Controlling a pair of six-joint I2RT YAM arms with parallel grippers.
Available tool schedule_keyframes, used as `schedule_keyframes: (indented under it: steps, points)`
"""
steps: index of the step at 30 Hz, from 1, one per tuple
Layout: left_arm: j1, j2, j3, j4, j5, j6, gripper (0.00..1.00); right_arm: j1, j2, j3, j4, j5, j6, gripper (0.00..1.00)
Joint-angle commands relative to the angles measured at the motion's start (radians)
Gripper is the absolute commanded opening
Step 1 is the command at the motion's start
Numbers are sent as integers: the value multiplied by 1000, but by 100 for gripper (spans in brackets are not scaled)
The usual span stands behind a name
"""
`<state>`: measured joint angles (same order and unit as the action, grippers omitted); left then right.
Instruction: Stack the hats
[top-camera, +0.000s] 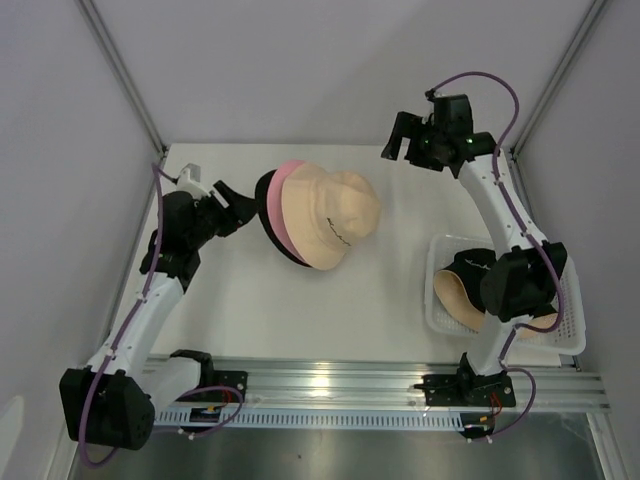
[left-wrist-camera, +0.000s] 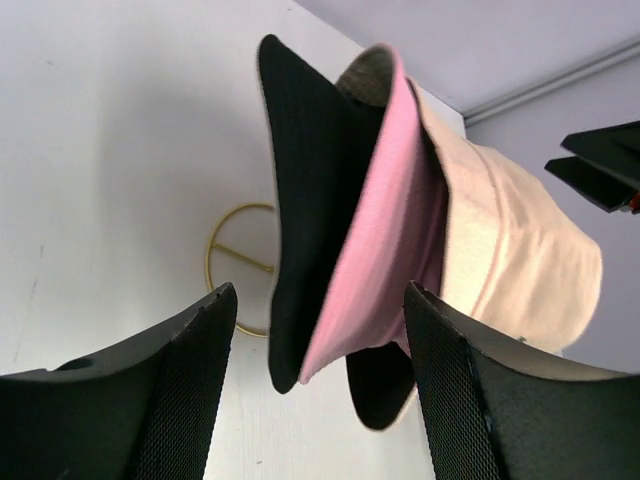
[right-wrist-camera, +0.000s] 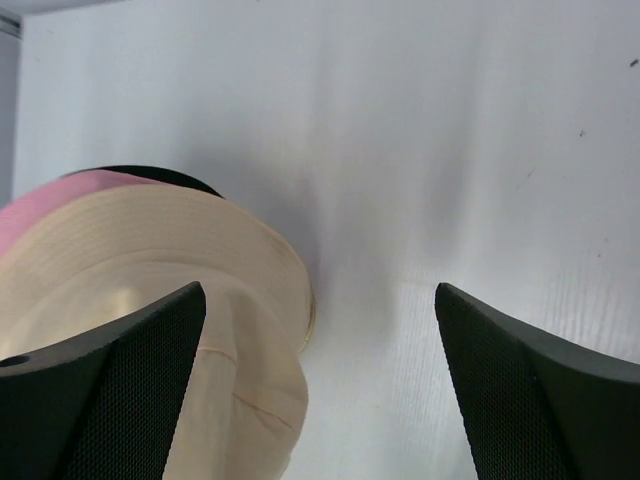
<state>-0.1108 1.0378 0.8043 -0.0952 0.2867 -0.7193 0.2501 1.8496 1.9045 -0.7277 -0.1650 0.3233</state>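
Nearest me, at the right, the basket (top-camera: 572, 318) had two hats lying in it: a spare black hat (top-camera: 470, 268) on a spare beige hat (top-camera: 455, 298), with the right arm's elbow hanging over them and hiding part of both.

Further in, at the left, the left gripper (top-camera: 238, 207) pointed at the stack (top-camera: 320, 220) from just beside it. Its fingers (left-wrist-camera: 180, 380) stood well apart with nothing between them, and the brims hung beyond their tips, untouched. The stack sat mid-table: black hat (top-camera: 266, 215) lowest, pink hat (top-camera: 275, 195) over it, beige hat (top-camera: 335, 220) outermost. All three were nested and leaning, crowns tipped toward the right. From the left wrist I could see the gold stand (left-wrist-camera: 235, 265) behind the black brim (only part of its ring showed).

Farthest off, at the right, the right gripper (top-camera: 397, 140) hovered above the table with its jaws at full spread and empty.

I judged that three hats were done and both arms were free, so the step in hand was adjusting the stacked hats. That called for moving the right gripper left to the stack and closing on the beige hat. It should pinch one layer of crown or brim without catching the pink under it, then adjust the hat on the leaning stack gently enough not to tip it.
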Motion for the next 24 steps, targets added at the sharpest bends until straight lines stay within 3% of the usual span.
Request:
schedule_keyframes:
  steps: [1,7,12,24]
  points:
    - [0,-16,-17,23,69,-29,71,3,-69,-65,88,-76,45,99]
    - [-1,-31,12,23,75,-25,71,106,-89,-133,198,-160,37,98]
    - [-29,19,87,89,218,4,71,158,-9,-69,180,-174,25,94]
    - [-113,218,225,160,284,0,70,187,103,96,99,-162,19,86]
